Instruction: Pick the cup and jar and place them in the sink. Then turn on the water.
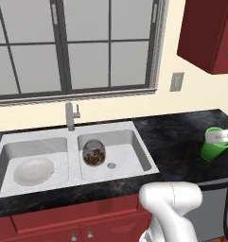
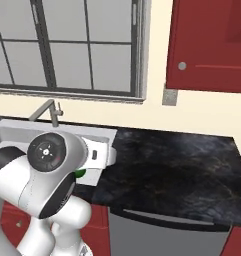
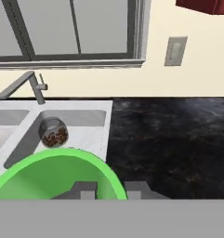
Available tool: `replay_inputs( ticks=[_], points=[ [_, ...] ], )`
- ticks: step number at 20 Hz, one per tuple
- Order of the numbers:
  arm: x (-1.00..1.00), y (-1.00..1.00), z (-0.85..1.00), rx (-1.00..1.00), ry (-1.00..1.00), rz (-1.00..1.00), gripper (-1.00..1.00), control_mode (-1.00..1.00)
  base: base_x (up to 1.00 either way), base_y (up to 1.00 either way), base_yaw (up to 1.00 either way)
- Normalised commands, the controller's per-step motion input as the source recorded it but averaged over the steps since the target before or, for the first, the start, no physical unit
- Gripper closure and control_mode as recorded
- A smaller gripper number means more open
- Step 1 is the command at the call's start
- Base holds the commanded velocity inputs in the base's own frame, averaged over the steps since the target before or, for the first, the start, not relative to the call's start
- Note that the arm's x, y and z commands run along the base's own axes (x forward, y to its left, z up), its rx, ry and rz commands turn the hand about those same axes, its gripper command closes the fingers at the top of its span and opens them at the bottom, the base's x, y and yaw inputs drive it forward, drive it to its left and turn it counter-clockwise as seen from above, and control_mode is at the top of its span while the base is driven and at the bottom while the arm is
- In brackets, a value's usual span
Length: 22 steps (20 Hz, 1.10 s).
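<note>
The green cup (image 1: 214,147) hangs over the black counter (image 1: 177,142) to the right of the sink (image 1: 139,149). My gripper (image 1: 220,137) is shut on its rim. In the hand view the cup (image 3: 53,173) fills the lower left, and the gripper (image 3: 111,191) pinches its wall with one finger inside and one outside. A sliver of the cup (image 2: 80,173) peeks out from behind the arm in the right base view. The jar (image 1: 94,152) with brown pieces lies in the sink's right basin, seen in the hand view as the jar (image 3: 54,132). No water runs from the faucet (image 1: 70,116).
A round white dish (image 1: 34,170) sits in the left basin. Behind the sink are a window and a wall outlet (image 1: 177,81). Red upper cabinets (image 1: 210,33) hang at the right. Black counter (image 2: 182,165) stretches right of the sink (image 2: 99,135).
</note>
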Motion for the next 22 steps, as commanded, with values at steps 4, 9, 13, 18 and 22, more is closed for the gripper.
replay_inputs(
  ticks=[4, 9, 13, 18, 22],
  points=[
    [0.0, 0.0, 0.0, 0.0, 0.0, 0.0, 1.0, 1.0, 0.0, 0.5, -0.04],
    [0.0, 0.0, 0.0, 0.0, 0.0, 0.0, 1.0, 1.0, 0.0, 0.98, -0.01],
    [0.0, 0.0, 0.0, 0.0, 0.0, 0.0, 1.0, 1.0, 0.01, 0.96, 0.0],
    [0.0, 0.0, 0.0, 0.0, 0.0, 0.0, 1.0, 1.0, 0.23, 0.18, 0.0],
    [0.0, 0.0, 0.0, 0.0, 0.0, 0.0, 1.0, 1.0, 0.34, -0.3, 0.0]
  ],
)
